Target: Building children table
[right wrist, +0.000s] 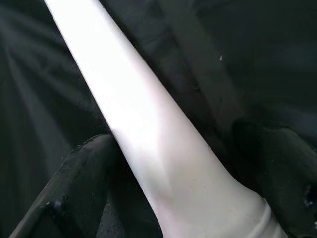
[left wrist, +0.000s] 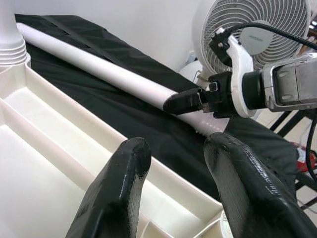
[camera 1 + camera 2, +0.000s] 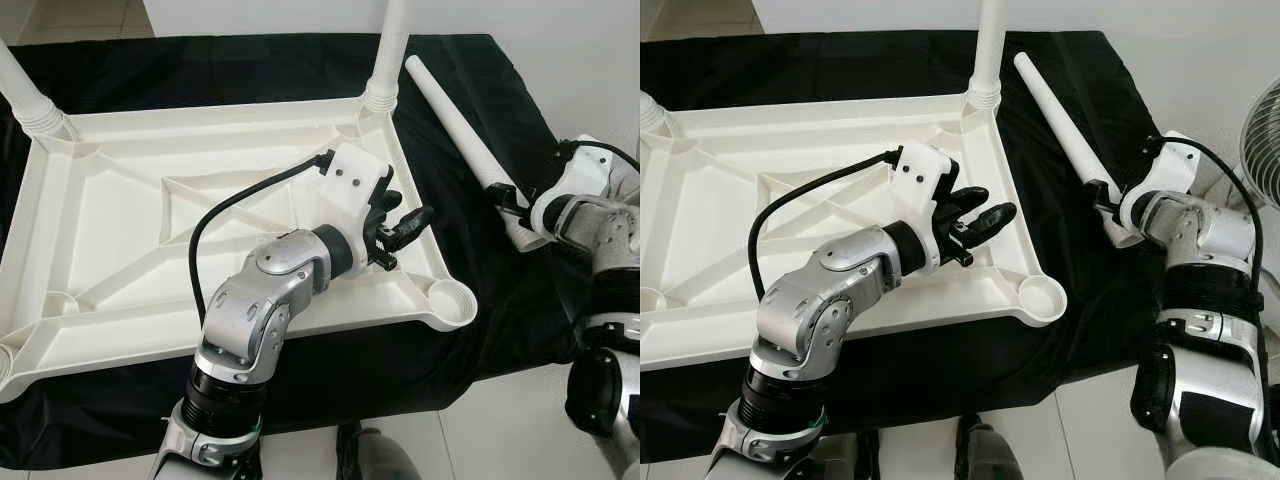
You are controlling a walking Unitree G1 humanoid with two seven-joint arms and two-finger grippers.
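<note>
The white table top (image 3: 90, 215) lies upside down on a black cloth. Two white legs stand in its far corners, one on the right (image 3: 388, 55) and one on the left (image 3: 25, 95). A third, loose leg (image 3: 460, 125) lies on the cloth to the right of the top. My right gripper (image 3: 510, 205) is open around that leg's thick end, a finger (image 1: 74, 188) on each side. My left gripper (image 3: 405, 225) hovers open and empty over the top's right rim, pointing toward the loose leg (image 2: 99, 67).
The near right corner socket (image 3: 452, 300) holds no leg. The black cloth (image 3: 470, 270) covers a low platform whose edge runs close in front of me. A white fan (image 3: 1265, 130) stands on the floor at the far right.
</note>
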